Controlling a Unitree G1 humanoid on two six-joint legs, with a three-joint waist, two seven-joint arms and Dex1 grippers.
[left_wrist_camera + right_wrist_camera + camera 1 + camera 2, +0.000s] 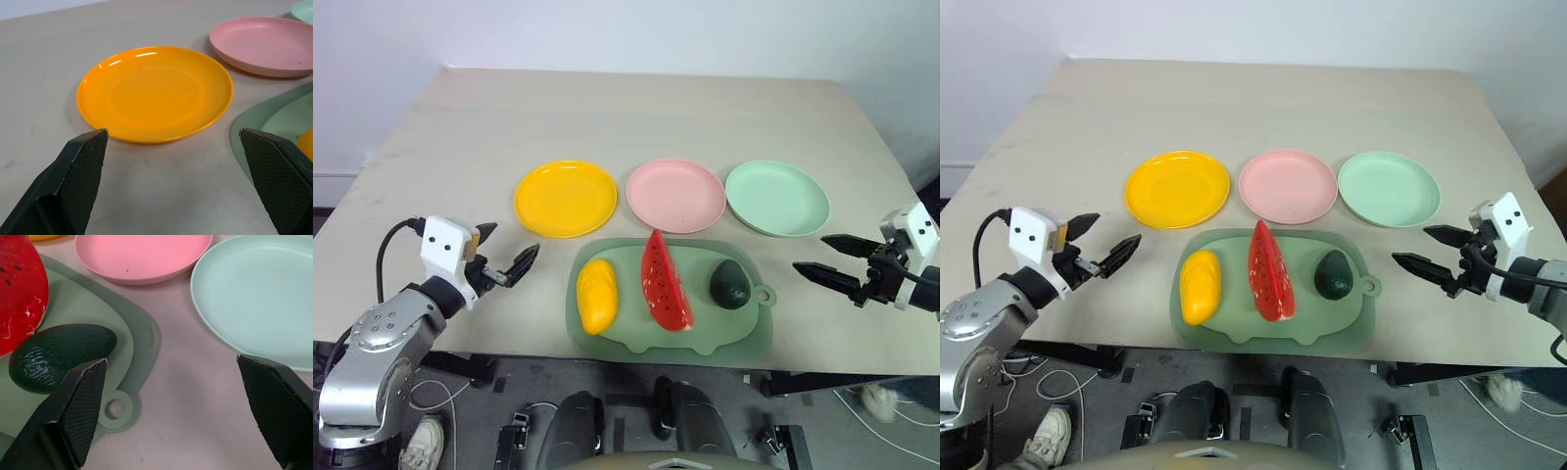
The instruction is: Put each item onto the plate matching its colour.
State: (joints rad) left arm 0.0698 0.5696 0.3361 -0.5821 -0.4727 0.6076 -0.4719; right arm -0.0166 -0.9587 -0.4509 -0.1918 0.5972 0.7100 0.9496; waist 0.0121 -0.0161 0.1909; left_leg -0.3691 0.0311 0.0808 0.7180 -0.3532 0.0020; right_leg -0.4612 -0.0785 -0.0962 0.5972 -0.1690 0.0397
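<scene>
Mango, watermelon and avocado are all still lying on the tray, leaving the yellow, pink and green plates waiting bare, while the left hand and right hand are hovering wide open, holding nothing.

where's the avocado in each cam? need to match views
Left eye: small dark green toy avocado at the right end of the pale green plastic tray, beside its ring tab.
Right eye: same spot, right of the red watermelon wedge.
Left wrist: not in it.
Right wrist: lying on the tray, next to the wedge.
Shared landmark: round pink plastic plate.
</scene>
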